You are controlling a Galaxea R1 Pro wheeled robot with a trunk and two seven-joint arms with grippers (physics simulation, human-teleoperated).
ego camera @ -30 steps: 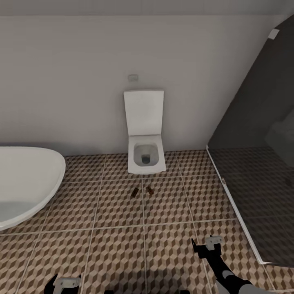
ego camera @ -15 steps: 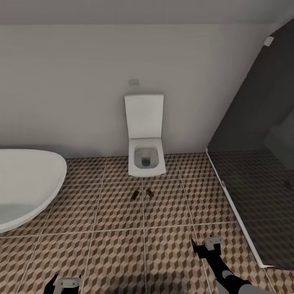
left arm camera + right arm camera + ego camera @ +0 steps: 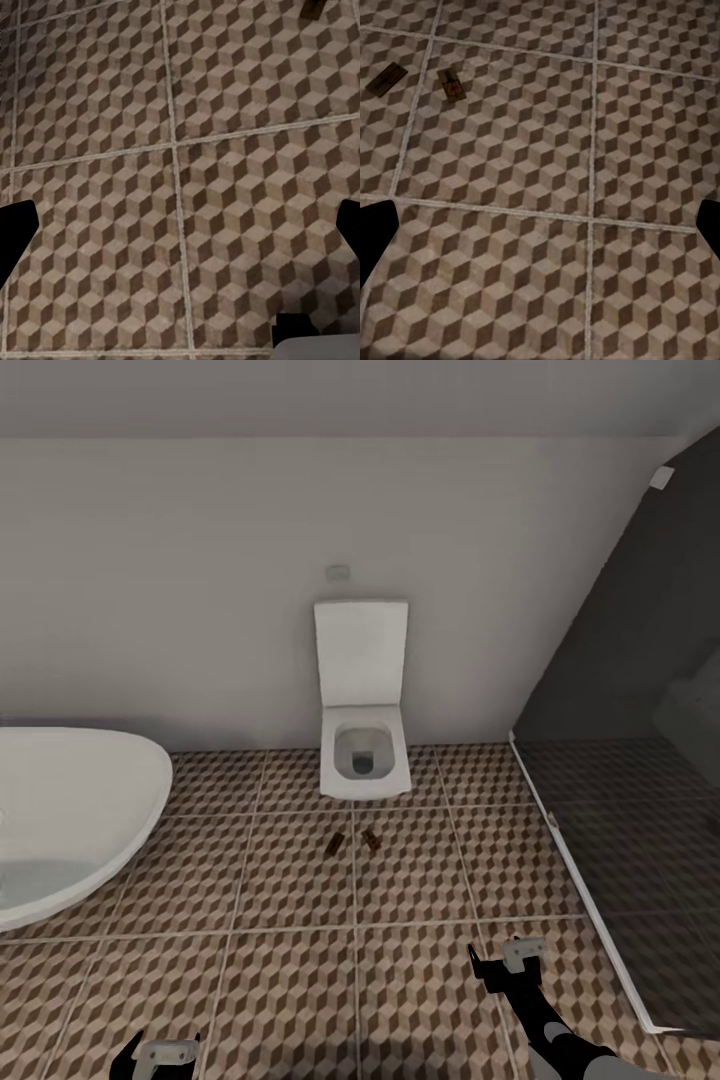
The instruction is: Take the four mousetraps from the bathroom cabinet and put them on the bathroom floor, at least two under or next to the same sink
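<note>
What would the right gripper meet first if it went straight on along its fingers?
Most likely bare bathroom floor: the right gripper points down at open tiles. The two mousetraps lie off that line, nearer the toilet.

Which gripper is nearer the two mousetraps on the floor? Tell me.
Right. The right gripper hangs nearer the two mousetraps lying before the toilet, to their right and toward the robot. The left gripper hangs farther back, to their left.

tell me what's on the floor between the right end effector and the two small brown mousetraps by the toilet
Nothing: in the head view, only bare cube-patterned brown floor tiles lie between the right end effector and the two small brown mousetraps.
</note>
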